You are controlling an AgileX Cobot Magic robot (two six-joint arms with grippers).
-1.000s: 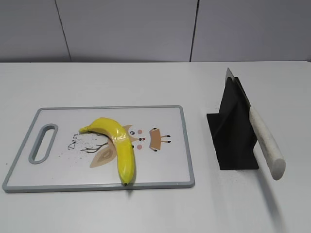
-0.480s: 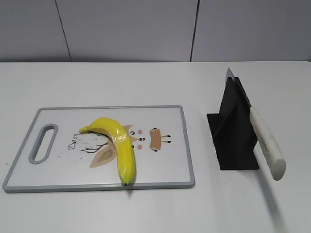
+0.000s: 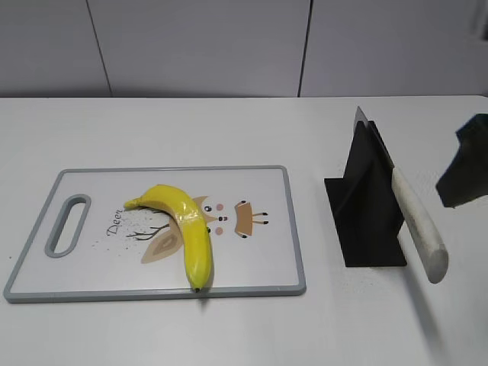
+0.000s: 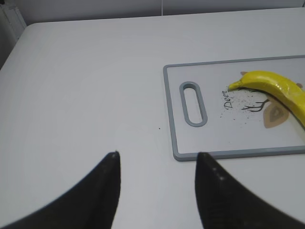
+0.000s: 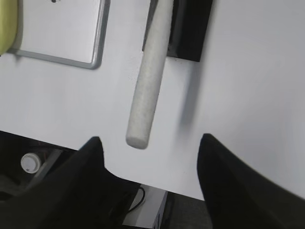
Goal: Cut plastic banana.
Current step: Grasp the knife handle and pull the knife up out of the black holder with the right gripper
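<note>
The plastic banana [image 3: 188,228] is glossy yellow and curved, with a dark tip. It lies on the white cutting board [image 3: 259,263], which has a grey rim. The left wrist view shows its body running off the right edge. A knife with a white handle [image 3: 417,223] rests slanted in a black stand [image 3: 366,206]. My right gripper [image 5: 150,143] is open above the table's front edge, just short of the handle's end [image 5: 148,86]; it shows as a dark shape at the exterior view's right edge [image 3: 465,164]. My left gripper [image 4: 157,155] is open over bare table, left of the board [image 4: 174,119].
The board has a grey handle slot [image 3: 67,225] at its left end and a cartoon deer print. The white table [image 3: 229,130] ends at a grey panelled wall. The right wrist view shows the table's front edge with cables and a box below [image 5: 147,205].
My right gripper has come into the exterior view at the right edge, beside the knife. The banana, board and knife have not moved.
</note>
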